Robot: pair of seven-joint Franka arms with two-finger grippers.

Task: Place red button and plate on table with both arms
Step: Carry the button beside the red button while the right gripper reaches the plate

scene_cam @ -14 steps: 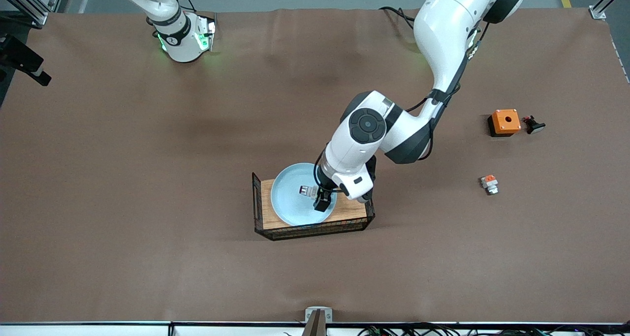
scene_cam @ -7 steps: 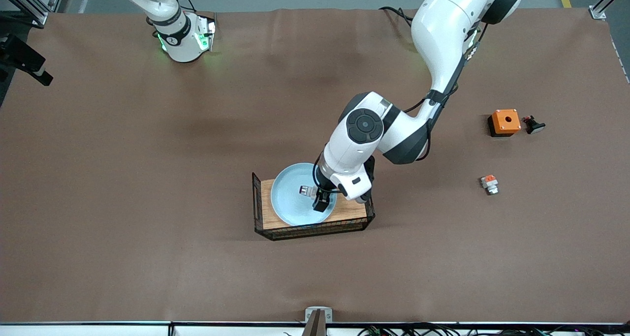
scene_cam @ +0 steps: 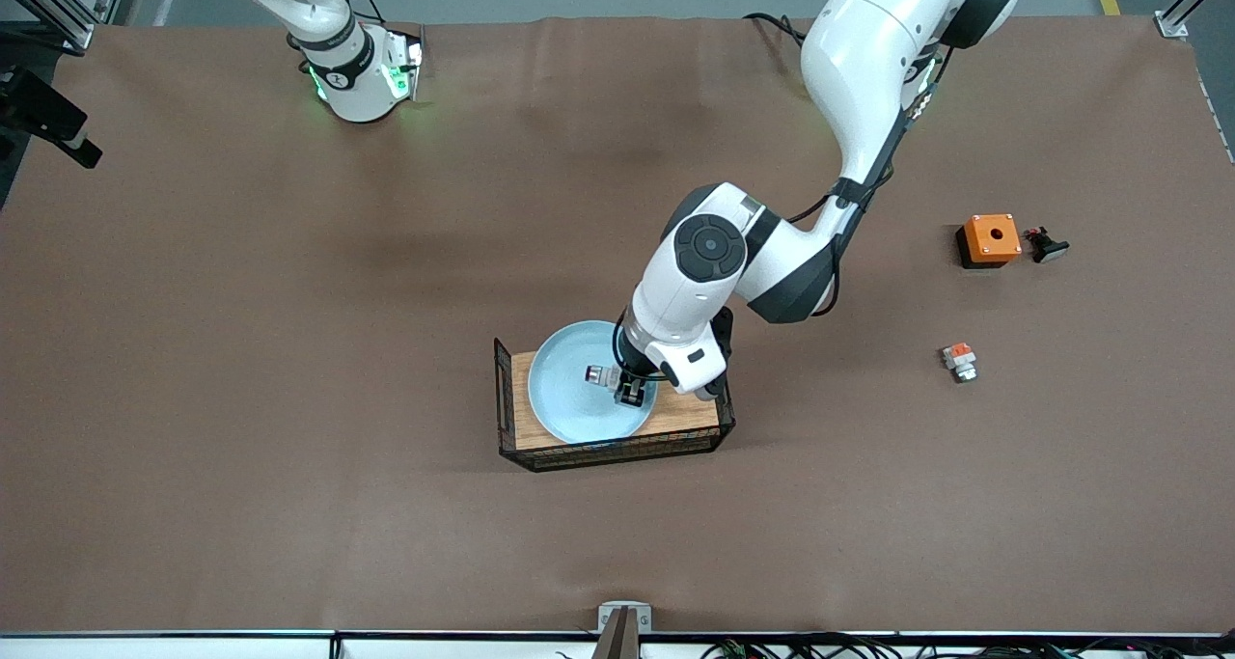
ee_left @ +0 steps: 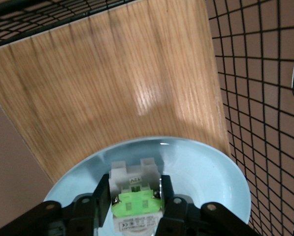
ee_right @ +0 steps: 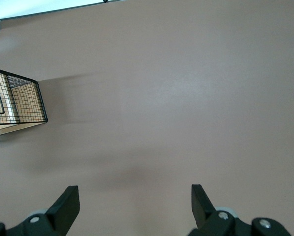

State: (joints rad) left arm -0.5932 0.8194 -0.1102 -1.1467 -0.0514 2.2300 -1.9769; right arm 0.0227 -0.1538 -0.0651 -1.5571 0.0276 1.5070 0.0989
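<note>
The pale-blue plate (scene_cam: pixel 569 406) lies on the wooden tray (scene_cam: pixel 691 411) near the middle of the brown table (scene_cam: pixel 289 350). The red button (scene_cam: pixel 602 375), a whitish part with a green block, rests in the plate. My left gripper (scene_cam: pixel 625 387) is down in the plate, closing on the button. In the left wrist view my left gripper (ee_left: pixel 135 186) has a finger on each side of the button (ee_left: pixel 136 205), above the plate (ee_left: pixel 211 172). My right gripper (ee_right: pixel 135 196) is open and empty over bare table; it is at the left edge of the front view, and that arm waits.
The tray (ee_left: pixel 112 83) has black wire ends (scene_cam: pixel 502 398). Toward the left arm's end of the table lie a small part with an orange-red block (scene_cam: pixel 959 361), an orange box with a hole (scene_cam: pixel 990 238) and a small black part (scene_cam: pixel 1045 245).
My left gripper's fingers have closed in on the button in the plate, and the left arm has shifted slightly toward the right arm's end. The plate and the right arm have not moved.
</note>
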